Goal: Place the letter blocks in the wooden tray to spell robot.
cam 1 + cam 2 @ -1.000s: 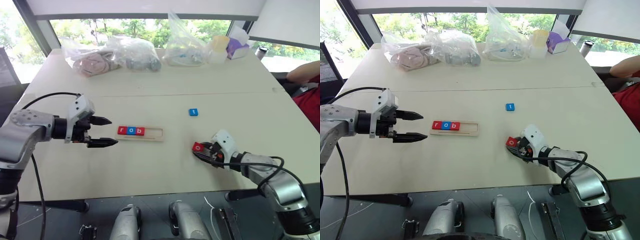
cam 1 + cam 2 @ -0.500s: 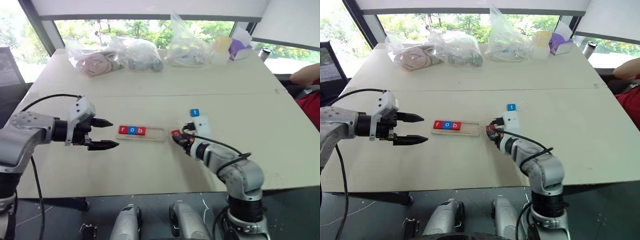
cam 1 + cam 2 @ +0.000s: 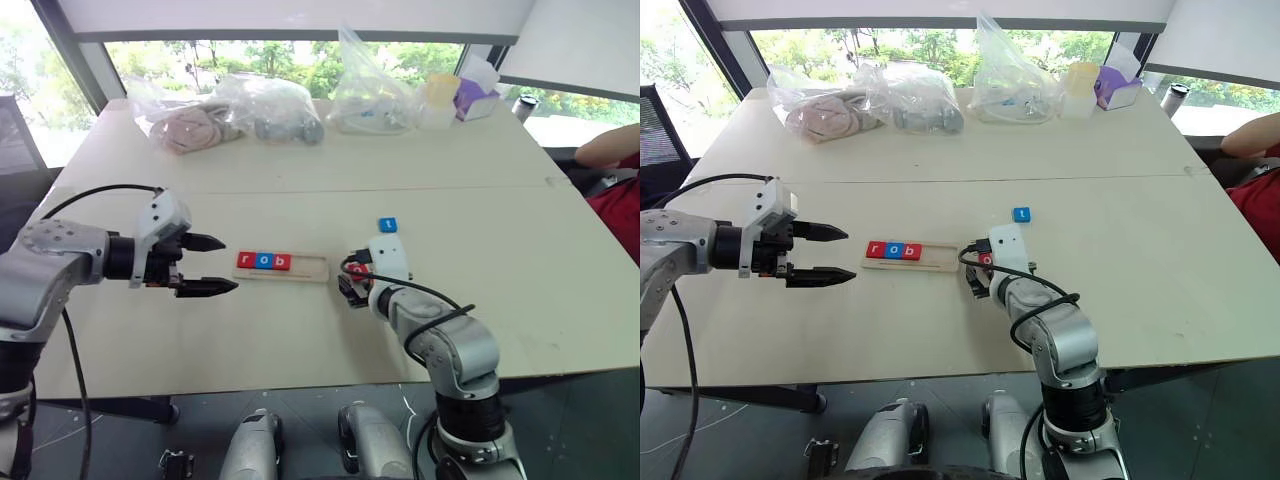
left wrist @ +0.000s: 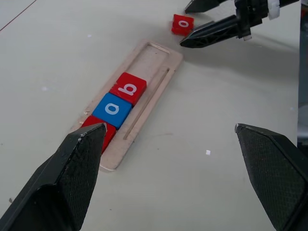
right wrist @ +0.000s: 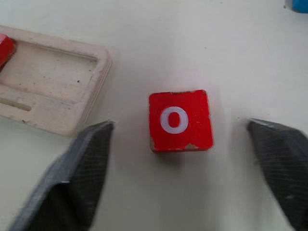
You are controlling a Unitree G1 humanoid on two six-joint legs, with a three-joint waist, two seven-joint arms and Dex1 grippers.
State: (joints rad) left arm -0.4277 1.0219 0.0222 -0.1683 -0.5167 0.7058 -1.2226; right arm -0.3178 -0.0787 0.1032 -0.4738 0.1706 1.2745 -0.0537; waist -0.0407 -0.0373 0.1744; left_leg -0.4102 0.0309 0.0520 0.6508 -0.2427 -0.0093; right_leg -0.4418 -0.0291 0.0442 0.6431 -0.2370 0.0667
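On a pale beige tabletop (image 3: 300,340), the robot's right gripper (image 5: 180,166) has its two black jaws spread wide, one on each side of a small flat red square block with a white letter o (image 5: 179,120). The block lies flat on the tabletop, touching neither jaw, just beside the empty end of the long narrow light-wood tray (image 3: 281,267). In the tray's other end sit three blocks in a row: a red r block (image 3: 245,260), a blue o block (image 3: 263,261) and a red b block (image 3: 281,262). The left gripper (image 3: 208,265) hovers near that filled end, its jaws wide open and empty. Farther back, a small blue block with a white letter t (image 3: 388,225) lies alone. At the tabletop's far edge are clear plastic bags (image 3: 270,108).
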